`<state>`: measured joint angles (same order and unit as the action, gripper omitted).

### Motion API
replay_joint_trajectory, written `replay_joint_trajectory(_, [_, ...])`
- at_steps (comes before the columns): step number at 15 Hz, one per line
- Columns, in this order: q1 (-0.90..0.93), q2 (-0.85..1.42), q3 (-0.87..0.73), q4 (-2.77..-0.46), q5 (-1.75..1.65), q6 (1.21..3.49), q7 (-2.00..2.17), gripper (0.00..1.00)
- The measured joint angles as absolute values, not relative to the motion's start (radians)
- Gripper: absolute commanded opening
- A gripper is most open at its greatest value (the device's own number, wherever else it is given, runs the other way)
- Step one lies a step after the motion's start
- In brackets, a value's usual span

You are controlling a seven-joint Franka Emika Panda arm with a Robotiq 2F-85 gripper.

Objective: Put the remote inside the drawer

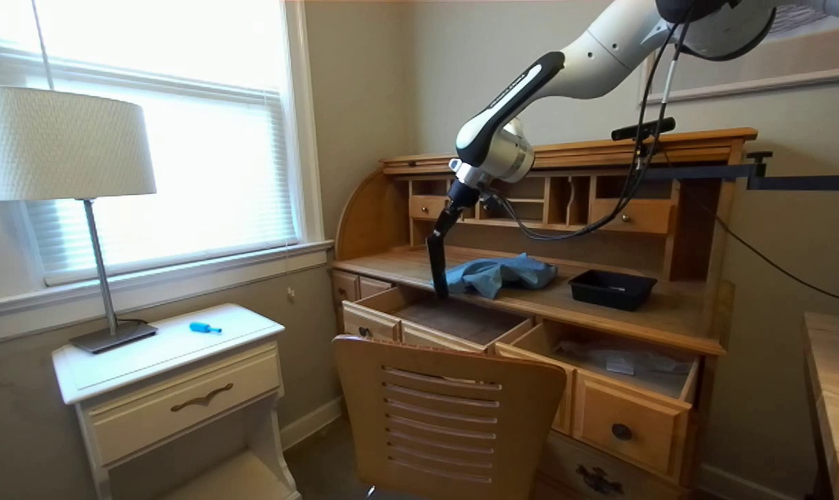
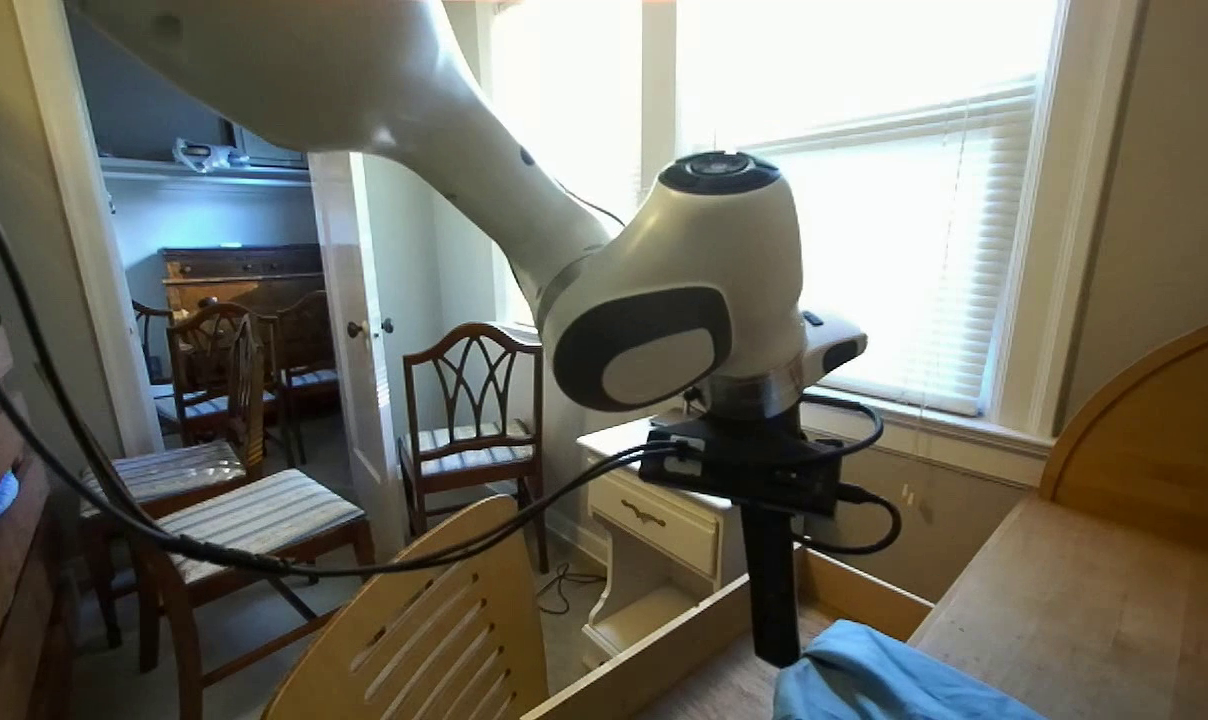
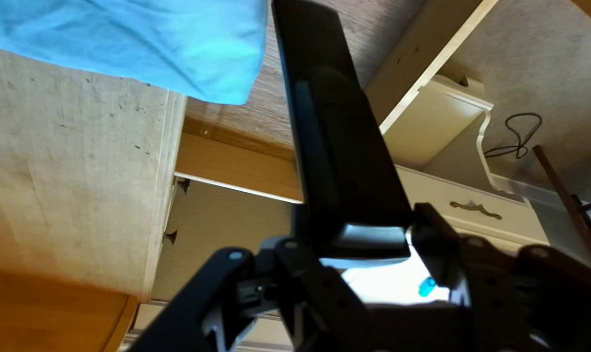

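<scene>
Wooden roll-top desk [image 2: 1084, 600] is standing below the claw [image 3: 358, 227]. Claw: is gripping one end of the black remote [image 2: 772, 590], sides parting only by its breadth. Black remote: is hanging below the claw, over an open drawer [image 1: 471, 316]; contact with the drawer's floor is not showing clearly. Blue cloth [image 1: 503, 273]: is lying just beside the remote, spilling from desk over drawer. Black tray [image 1: 603, 298]: is resting on the desk, farther from the claw. White nightstand [image 1: 190, 351]: is standing well apart from the claw, bearing a lamp [image 1: 62, 142]
</scene>
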<state>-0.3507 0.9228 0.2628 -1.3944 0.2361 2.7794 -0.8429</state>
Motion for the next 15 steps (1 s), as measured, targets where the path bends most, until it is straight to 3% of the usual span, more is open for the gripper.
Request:
replay_joint_trajectory(13, [-0.33,1.096,0.311,-1.136,0.23,2.655,-0.848,0.31])
replay_joint_trajectory(14, [-0.33,1.097,0.313,-1.128,0.23,2.645,-0.849,0.56])
replay_joint_trajectory(15, [-0.33,1.098,0.315,-1.121,0.231,2.631,-0.85,0.56])
